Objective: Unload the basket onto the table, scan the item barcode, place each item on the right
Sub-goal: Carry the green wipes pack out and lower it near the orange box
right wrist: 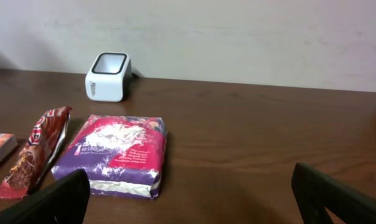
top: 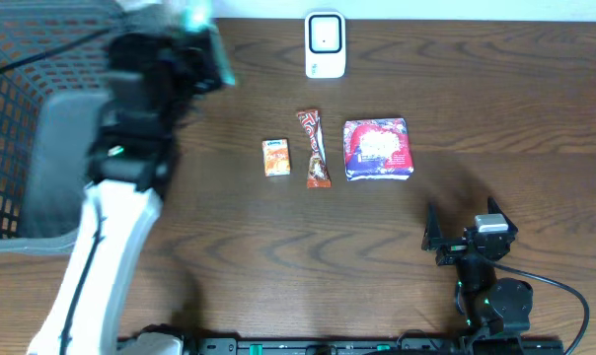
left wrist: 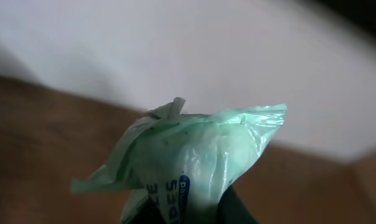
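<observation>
The left gripper [top: 201, 57] is clenched on a green plastic packet [left wrist: 197, 155] raised beside the basket [top: 12, 128], and the scanner [top: 325, 44] lies to its right at the table's [top: 535, 99] far edge, well apart from the wide-open right gripper [top: 462, 227].

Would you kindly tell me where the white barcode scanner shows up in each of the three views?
Overhead: the barcode scanner is at top centre, by the table's far edge.
Left wrist: not in it; a green packet is at lower centre.
Right wrist: the scanner is upper left, near the wall.
Shared landmark: the purple-and-pink packet, lying in front of the scanner in both.
</observation>
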You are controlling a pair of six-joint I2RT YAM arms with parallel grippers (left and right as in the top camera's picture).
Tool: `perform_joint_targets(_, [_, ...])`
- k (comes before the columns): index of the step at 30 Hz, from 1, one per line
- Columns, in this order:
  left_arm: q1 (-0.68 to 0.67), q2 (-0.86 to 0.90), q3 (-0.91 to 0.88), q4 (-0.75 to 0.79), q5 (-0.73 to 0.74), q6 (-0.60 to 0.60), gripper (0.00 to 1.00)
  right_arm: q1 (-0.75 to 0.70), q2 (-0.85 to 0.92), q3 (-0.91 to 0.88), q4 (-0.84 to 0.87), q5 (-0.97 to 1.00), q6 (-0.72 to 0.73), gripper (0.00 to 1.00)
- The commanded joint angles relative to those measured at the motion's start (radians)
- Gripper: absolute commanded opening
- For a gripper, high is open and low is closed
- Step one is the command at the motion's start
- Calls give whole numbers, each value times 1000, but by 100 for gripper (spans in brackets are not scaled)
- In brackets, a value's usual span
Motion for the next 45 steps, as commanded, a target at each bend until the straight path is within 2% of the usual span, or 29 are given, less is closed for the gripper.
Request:
perform_joint_targets(1, [-80,109,16,-32,9,156,7,-7,-6,-4,-1,2,-8,99])
perform_joint_targets(6, [-122,255,16,-108,-15,260,7,-7,-6,-4,-1,2,-8,99])
perform_joint_targets(12, [-125,403,16,-183,-288,291,7,-7,-6,-4,-1,2,-8,99])
perform_joint_targets(15, [-125,446,16,-209,-363,311,8,-7,-6,-4,-1,2,-8,99])
perform_joint_targets(19, [-127,476,16,-298,-314,283,7,-7,-6,-4,-1,2,-8,99])
perform_joint_targets(25, [-127,503,-4,-333,-158,90,7,-7,-6,-4,-1,2,-8,99])
perform_joint_targets(29, [-132,529,-13,-330,-150,-24,8,-7,-6,-4,-1,2,-8,99])
perform_joint_targets(35, [-141,599,-13,-325,-140,-24,7,-7,-6,-4,-1,2,-8,99])
perform_joint_targets(45, [-187,633,5,-164,80,-26,7,-7,-6,-4,-1,2,-8,99])
